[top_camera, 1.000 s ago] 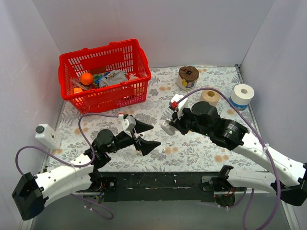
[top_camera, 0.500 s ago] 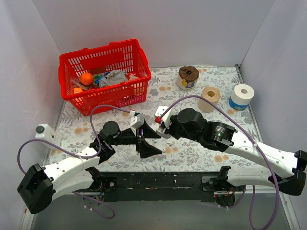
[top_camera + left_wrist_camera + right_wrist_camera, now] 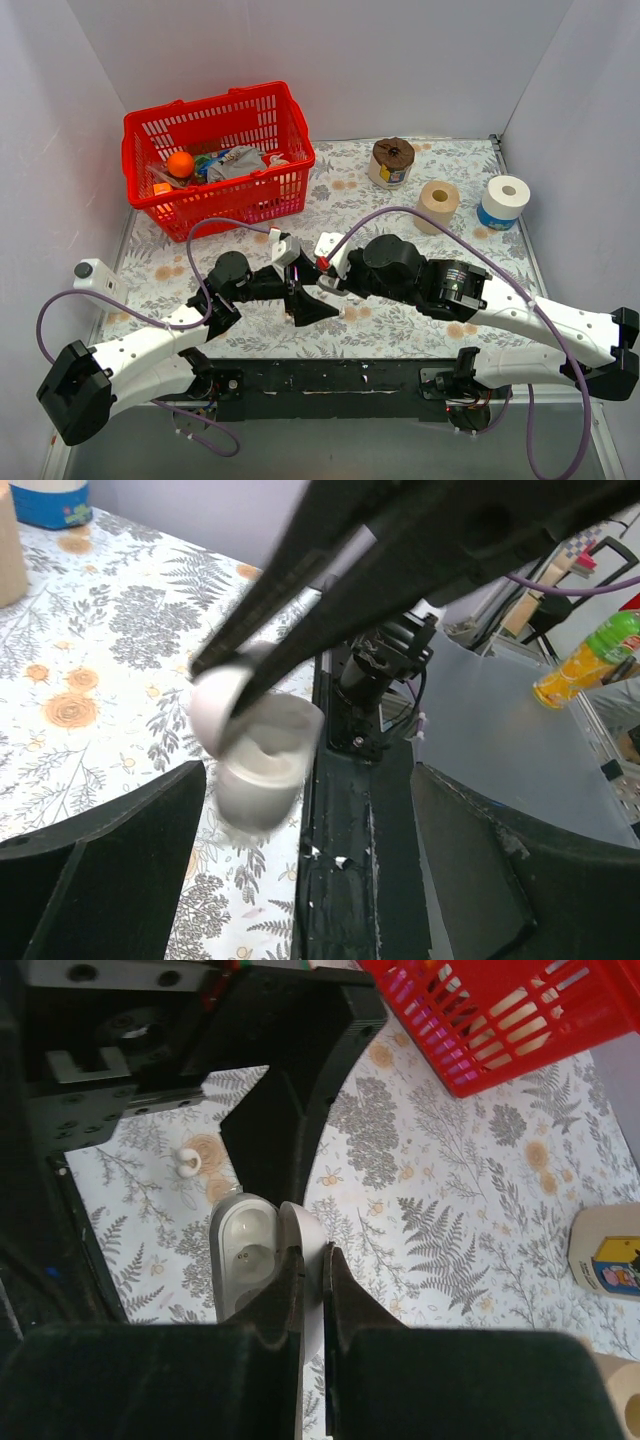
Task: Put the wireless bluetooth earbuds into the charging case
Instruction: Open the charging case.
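My right gripper [image 3: 312,1252] is shut on the raised lid [image 3: 303,1222] of the white charging case [image 3: 243,1250], which hangs open above the floral table with both sockets showing. In the left wrist view the case [image 3: 258,765] looks blurred. It hangs ahead of and between the two wide black fingers [image 3: 100,870] of my open left gripper [image 3: 310,880], which touch nothing. One tiny white earbud [image 3: 187,1161] lies on the table beyond the case. From above, the left gripper [image 3: 312,295] and right gripper [image 3: 318,278] meet at table centre, partly hiding the case.
A red basket [image 3: 220,155] of items stands at the back left. Three tape rolls [image 3: 393,162] [image 3: 438,205] [image 3: 504,200] sit at the back right. A white box [image 3: 95,280] lies at the left edge. The black base rail [image 3: 350,860] runs along the near edge.
My right arm has carried the open case leftward to the left gripper. The left gripper has swung right toward it, its fingers drawing slightly closer together.
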You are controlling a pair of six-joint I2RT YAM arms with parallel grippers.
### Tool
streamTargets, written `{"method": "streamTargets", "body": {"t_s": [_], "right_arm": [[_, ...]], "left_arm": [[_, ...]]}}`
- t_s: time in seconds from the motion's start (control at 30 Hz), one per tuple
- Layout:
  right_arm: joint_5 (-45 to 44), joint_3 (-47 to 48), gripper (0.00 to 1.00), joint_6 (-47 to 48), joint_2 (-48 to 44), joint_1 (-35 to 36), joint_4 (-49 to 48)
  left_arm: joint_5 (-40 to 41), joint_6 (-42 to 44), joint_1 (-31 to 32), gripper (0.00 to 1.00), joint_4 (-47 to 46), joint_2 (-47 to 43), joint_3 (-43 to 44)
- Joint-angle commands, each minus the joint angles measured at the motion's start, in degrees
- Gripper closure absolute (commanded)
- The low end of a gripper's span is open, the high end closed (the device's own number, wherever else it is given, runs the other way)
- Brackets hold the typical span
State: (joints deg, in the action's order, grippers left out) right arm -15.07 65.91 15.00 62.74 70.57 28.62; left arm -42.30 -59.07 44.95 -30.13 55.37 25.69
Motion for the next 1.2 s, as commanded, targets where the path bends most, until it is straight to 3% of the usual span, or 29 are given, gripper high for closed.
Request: {"method": "streamTargets", "body": {"t_s": [0.0,0.2,0.57,0.8,1.17], "right_arm": [[3.38,3.26,0.99,-1.73,-0.25,1.15,-3.05],[4.7,3.61,0.99,-2.79,0.01,1.15,-2.69],[5.75,4.14,0.99,-3.58,0.72,1.15,-3.04],[6.72,4.4,0.99,-4.11,0.36,1.15,-3.31],[7.77,5.11,0.99,-4.55,0.71,0.98,-3.05]], "left_arm": [[4.76,3.07,-0.3,0.15,-0.9,-2.02,1.38],[3.38,3.87,-0.3,0.18,-0.63,-1.85,1.38],[1.17,3.61,-0.3,0.42,-2.21,-1.5,0.67],[1.35,3.43,-0.3,0.29,-2.65,-2.11,-0.73],[0.47,4.58,-0.3,0.3,-1.33,-2.73,-1.61]]}}
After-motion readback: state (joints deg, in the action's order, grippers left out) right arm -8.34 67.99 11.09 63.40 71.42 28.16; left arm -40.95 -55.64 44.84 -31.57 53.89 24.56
